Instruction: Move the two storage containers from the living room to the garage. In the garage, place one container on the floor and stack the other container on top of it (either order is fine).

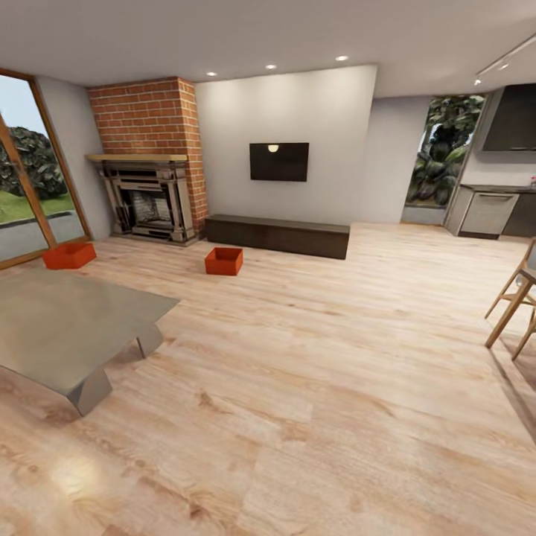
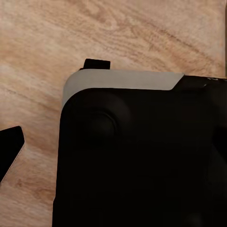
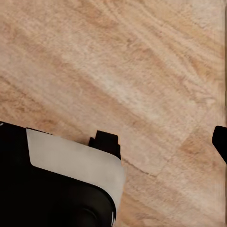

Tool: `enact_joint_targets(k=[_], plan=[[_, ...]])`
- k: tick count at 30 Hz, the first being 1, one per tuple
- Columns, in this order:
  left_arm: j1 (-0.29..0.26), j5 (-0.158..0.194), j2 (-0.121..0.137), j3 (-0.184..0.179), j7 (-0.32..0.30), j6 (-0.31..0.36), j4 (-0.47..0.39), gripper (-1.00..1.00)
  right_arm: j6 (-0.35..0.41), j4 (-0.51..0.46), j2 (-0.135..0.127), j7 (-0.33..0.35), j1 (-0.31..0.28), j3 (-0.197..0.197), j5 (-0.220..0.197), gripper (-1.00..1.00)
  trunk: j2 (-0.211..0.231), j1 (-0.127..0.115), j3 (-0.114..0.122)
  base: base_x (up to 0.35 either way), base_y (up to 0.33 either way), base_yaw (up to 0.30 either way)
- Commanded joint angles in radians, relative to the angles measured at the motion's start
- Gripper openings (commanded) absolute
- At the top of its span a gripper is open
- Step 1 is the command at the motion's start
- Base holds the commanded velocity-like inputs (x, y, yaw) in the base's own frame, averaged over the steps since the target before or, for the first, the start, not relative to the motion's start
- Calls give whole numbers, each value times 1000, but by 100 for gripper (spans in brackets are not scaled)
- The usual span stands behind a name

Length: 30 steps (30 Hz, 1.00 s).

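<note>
I am in the living room. Two orange-red storage containers stand apart on the light wood planks: one (image 1: 69,255) by the glass doors at the far left, the other (image 1: 224,260) in front of the low dark bench. Both are open-topped and upright. Both wrist views look down at wood planks and my black and grey base. My left gripper (image 2: 52,106) and right gripper (image 3: 163,141) each show two dark fingertips spread wide with nothing between them, far from the containers. The garage and its concrete floor are out of view.
A low grey table (image 1: 59,327) sits near left. A brick fireplace (image 1: 149,197), wall TV (image 1: 278,161) and dark bench (image 1: 277,234) line the far wall. Wooden chair legs (image 1: 514,305) stand at right, with kitchen units (image 1: 491,212) behind. Wide planks stretch through the middle.
</note>
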Motion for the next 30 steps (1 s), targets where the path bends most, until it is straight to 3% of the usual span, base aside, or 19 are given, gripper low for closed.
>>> enact_joint_targets(k=[1, 30], plan=[[1, 10, 0, 1, 0, 1, -2, 100, -5, 3, 0, 2, -1, -8, 6, 100, 0, 1, -1, 338, 0, 0], [1, 10, 0, 1, 0, 1, -2, 100, -5, 3, 0, 2, -1, -8, 6, 100, 0, 1, -1, 338, 0, 0]])
